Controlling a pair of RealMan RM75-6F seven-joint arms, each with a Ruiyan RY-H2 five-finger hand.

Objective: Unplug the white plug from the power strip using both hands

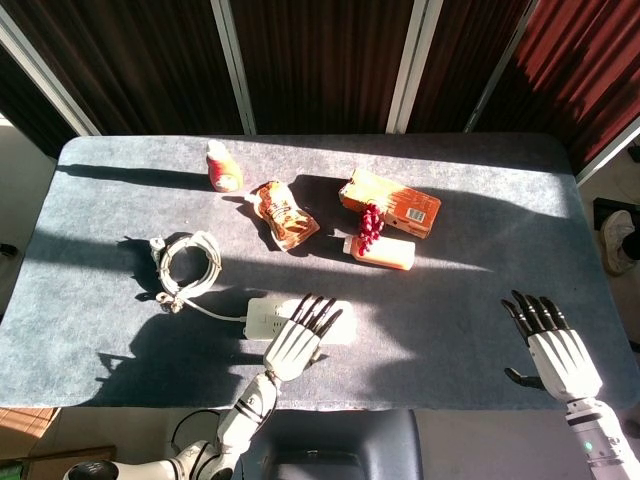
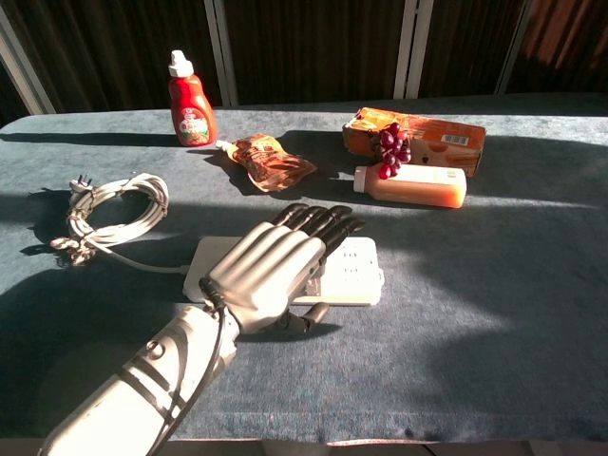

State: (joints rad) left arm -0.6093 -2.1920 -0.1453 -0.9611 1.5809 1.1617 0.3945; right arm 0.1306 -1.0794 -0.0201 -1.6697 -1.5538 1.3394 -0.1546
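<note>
Looking down from the head view, the white power strip (image 1: 262, 318) lay flat near the table's (image 1: 480, 300) front edge, the left hand (image 1: 298, 344) spread over its right half with fingers straight and holding nothing, while the right hand (image 1: 556, 352) hovered well apart near the front right corner, fingers open and empty. From the chest view, the strip (image 2: 356, 273) was a flat white slab with small socket holes showing; I couldn't tell the white plug under the left hand (image 2: 271, 271), and its coiled white cable (image 2: 109, 220) trailed off to one side.

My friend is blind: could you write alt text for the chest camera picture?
A robot's left hand hovers, fingers extended, over a white power strip on a blue-grey table. Behind lie a coiled white cable, ketchup bottle, snack packet and juice bottle.
</note>
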